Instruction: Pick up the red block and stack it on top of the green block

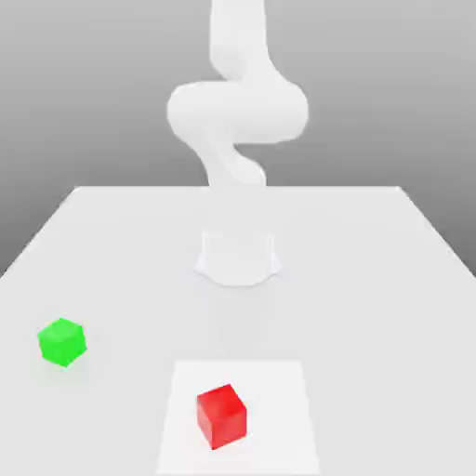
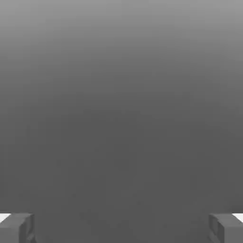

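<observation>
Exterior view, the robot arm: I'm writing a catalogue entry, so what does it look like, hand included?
The arm is plain white, with smooth, rounded segments and no visible cables or markings. The hand has two grey, blocky fingers.

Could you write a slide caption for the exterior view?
A white robot arm stands behind a small red cube on a white square, with a small green cube off toward the exterior view's left.

Tabletop [image 1: 353,279]: I see it bright, nearly washed out to its far edge
Arm [image 1: 239,112]: white on white, shading faint
Red cube [image 1: 222,416]: faces differ slightly in brightness
Backdrop: grey, darkening downward
Hand view: dim, smooth grey gradient, paler at the top
</observation>
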Motion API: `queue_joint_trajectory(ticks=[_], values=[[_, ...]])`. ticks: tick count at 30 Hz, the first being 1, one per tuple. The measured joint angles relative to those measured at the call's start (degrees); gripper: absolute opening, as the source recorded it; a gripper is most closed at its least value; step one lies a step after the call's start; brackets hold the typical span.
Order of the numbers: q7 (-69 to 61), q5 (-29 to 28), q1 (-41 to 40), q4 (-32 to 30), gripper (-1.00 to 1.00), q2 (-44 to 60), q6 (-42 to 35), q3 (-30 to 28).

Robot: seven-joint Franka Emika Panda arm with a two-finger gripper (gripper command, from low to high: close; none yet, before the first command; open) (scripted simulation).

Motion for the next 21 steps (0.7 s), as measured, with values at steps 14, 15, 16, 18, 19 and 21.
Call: queue_joint_trajectory(ticks=[14, 15, 16, 18, 19, 21], values=[[35.90, -4.42, -10.78, -10.09, 0.00, 29.54, 13.75, 8.60], [38.44, -4.72, -11.18, -10.80, 0.00, 31.62, 14.72, 8.84], [40.93, -4.95, -11.46, -11.51, 0.00, 33.69, 15.69, 8.95], [45.65, -5.08, -12.00, -12.94, 0.00, 37.80, 17.65, 9.06], [47.85, -4.93, -12.16, -13.67, 0.00, 39.84, 18.66, 9.04], [51.93, -4.17, -12.06, -15.11, 0.00, 43.84, 20.64, 8.88]])
